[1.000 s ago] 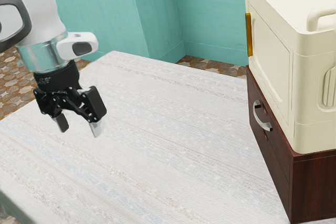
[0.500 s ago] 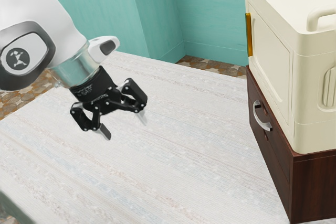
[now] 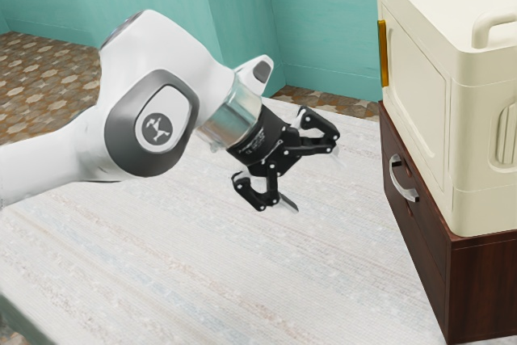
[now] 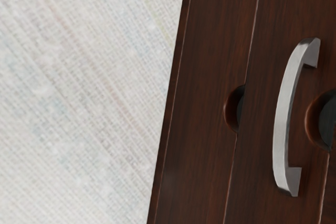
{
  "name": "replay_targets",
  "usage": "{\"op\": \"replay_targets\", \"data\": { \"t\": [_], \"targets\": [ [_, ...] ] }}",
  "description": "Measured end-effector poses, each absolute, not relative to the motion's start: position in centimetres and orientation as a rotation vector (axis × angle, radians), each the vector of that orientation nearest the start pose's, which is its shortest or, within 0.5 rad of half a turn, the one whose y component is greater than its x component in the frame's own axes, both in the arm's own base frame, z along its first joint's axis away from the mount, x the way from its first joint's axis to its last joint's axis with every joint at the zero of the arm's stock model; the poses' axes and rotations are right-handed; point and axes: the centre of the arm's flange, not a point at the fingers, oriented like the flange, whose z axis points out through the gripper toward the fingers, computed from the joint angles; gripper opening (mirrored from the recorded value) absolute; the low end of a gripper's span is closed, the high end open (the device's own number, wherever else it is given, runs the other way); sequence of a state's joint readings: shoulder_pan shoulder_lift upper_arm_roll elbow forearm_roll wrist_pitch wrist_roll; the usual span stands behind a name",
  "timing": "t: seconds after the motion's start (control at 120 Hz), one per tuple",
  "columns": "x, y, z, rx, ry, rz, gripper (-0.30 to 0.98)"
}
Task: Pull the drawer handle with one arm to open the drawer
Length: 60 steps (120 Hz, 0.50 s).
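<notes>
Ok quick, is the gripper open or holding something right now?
Gripper: open, holding nothing, not touching the silver handle.

From beside the arm (image 3: pixel 65 155), the desk (image 3: pixel 161 264) and handle (image 4: pixel 281 119) are viewed from above; from the wrist (image 3: pixel 231 117), toward the cabinet (image 3: pixel 493 288), both are seen closer.

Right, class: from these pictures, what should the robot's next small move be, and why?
Probably ease the tool, open as it is, toward the silver handle. The exterior view shows a clear gap between them, with the tool's fingers apart and gripping nothing, and the drawer looks shut, so pulling now would likely achieve nothing.
</notes>
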State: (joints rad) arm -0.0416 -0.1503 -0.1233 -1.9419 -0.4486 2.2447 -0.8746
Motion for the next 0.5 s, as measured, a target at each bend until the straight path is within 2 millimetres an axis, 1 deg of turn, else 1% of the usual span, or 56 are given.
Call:
{"op": "replay_targets", "data": {
  "t": [0.117, 0.283, 0.4, 0.5],
  "targets": [
    [55.1, -10.8, 59.3, 2.29, 1.147, 0.271, 0.69],
    [55.6, -10.3, 58.9, 2.28, 1.167, 0.284, 0.69],
    [57.0, -9.8, 58.7, 2.277, 1.176, 0.29, 0.69],
    [58.0, -9.5, 58.0, 2.28, 1.184, 0.285, 0.69]
  ]
}}
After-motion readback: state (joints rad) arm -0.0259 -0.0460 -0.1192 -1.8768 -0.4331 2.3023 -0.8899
